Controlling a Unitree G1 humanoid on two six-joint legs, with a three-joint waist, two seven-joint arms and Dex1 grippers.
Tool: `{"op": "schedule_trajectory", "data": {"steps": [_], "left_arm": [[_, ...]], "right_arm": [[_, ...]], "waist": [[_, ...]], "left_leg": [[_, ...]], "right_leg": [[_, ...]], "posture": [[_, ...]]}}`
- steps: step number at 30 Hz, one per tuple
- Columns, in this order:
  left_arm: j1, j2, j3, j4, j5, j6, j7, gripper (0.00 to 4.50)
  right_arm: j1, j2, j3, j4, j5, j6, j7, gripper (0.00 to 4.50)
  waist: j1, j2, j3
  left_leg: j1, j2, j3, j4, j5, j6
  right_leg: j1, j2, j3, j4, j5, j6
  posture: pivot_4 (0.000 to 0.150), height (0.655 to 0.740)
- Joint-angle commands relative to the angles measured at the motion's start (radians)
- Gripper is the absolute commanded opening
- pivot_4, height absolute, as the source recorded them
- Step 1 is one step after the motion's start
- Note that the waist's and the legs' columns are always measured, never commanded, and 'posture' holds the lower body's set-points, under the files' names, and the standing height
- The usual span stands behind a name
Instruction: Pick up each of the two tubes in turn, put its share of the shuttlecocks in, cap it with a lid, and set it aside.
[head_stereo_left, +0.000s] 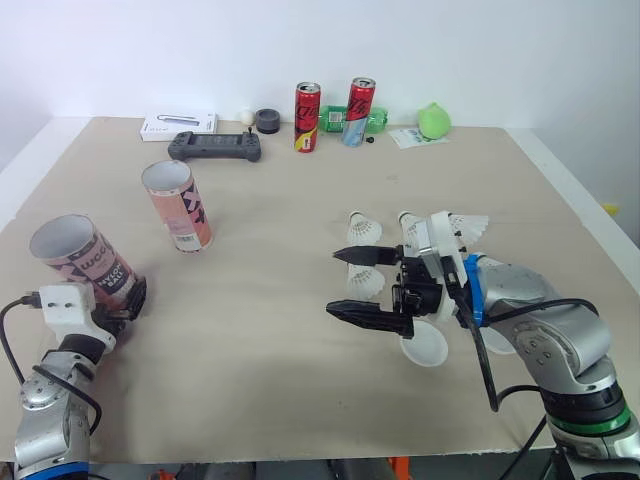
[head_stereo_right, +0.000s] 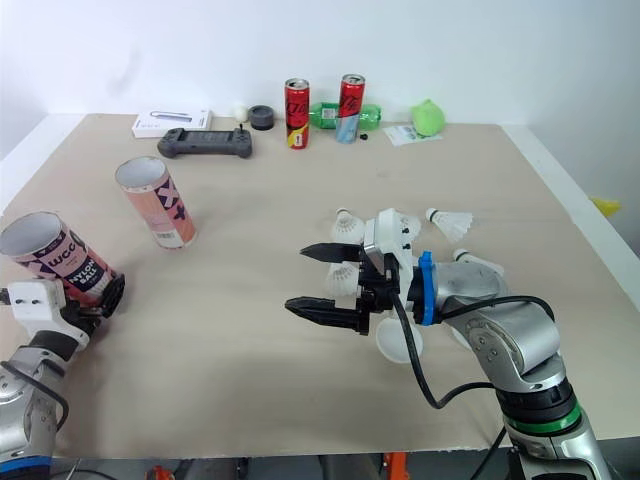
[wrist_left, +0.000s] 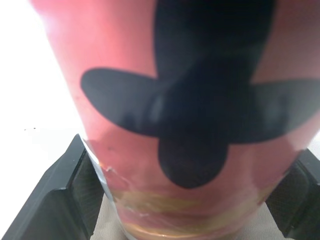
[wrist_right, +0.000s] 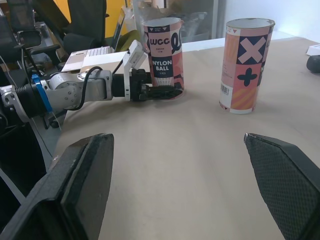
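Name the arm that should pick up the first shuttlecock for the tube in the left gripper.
Right. The right gripper is open and hovers beside the shuttlecocks. The left gripper is shut on the tube, far off on the robot's left side, so it is occupied.

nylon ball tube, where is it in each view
Left eye: nylon ball tube at near left, in left pincer.
Right eye: tube at near left edge.
Left wrist: tube close up, clamped.
Right wrist: tube across the table.
Landmark: upright second tube beside it.
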Motion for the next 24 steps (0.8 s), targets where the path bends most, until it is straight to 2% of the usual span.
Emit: {"op": "schedule_trajectory", "data": {"steps": [1,6,12,15,18,24], "left_arm": [[0.010,0.015,0.008,0.003,0.012,-0.019,0.012,3.99],[0.013,0.024,0.002,0.011,0.028,-0.045,0.006,3.99],[0.064,0.175,-0.076,-0.069,0.353,-0.291,0.049,3.99],[0.080,0.235,-0.092,-0.122,0.507,-0.360,0.105,3.99],[0.077,0.256,-0.123,-0.133,0.576,-0.394,0.127,3.99],[0.040,0.250,-0.168,-0.135,0.617,-0.380,0.143,3.99]], "right_arm": [[-0.004,0.003,-0.014,-0.034,0.014,-0.006,0.000,4.50],[0.025,0.009,-0.022,-0.048,0.007,-0.006,-0.034,4.50],[0.253,0.019,-0.091,-0.177,0.011,0.047,-0.226,4.50],[0.343,0.049,-0.093,-0.209,-0.052,0.093,-0.386,4.50],[0.348,0.119,-0.050,-0.183,-0.117,0.092,-0.494,4.50],[0.280,0.225,0.013,-0.041,-0.232,0.053,-0.571,4.50]], "waist": [[0.000,0.000,0.000],[0.000,0.000,0.000],[0.004,-0.001,0.000],[0.004,-0.002,-0.001],[0.002,0.000,-0.001],[-0.002,0.000,0.000]], "left_leg": [[0.000,0.000,0.000,0.000,0.000,0.000],[0.000,0.000,0.000,0.000,0.000,0.000],[-0.001,0.000,-0.001,-0.002,-0.001,-0.001],[-0.002,-0.001,-0.001,-0.002,-0.001,-0.001],[-0.001,0.000,0.000,-0.002,-0.001,-0.002],[0.001,0.001,0.001,-0.002,0.001,0.000]], "right_leg": [[0.000,0.000,0.000,0.000,0.000,0.000],[0.000,0.000,0.000,0.000,0.000,0.000],[-0.001,0.000,0.000,0.000,-0.003,-0.003],[-0.001,-0.001,-0.001,-0.001,-0.004,-0.006],[-0.001,-0.002,-0.001,-0.001,-0.004,-0.006],[-0.001,-0.001,-0.001,-0.001,-0.002,-0.005]], "posture": [[0.150,0.7400],[0.150,0.7400],[0.150,0.7400],[0.150,0.7400],[0.150,0.7400],[0.150,0.7400]]}}
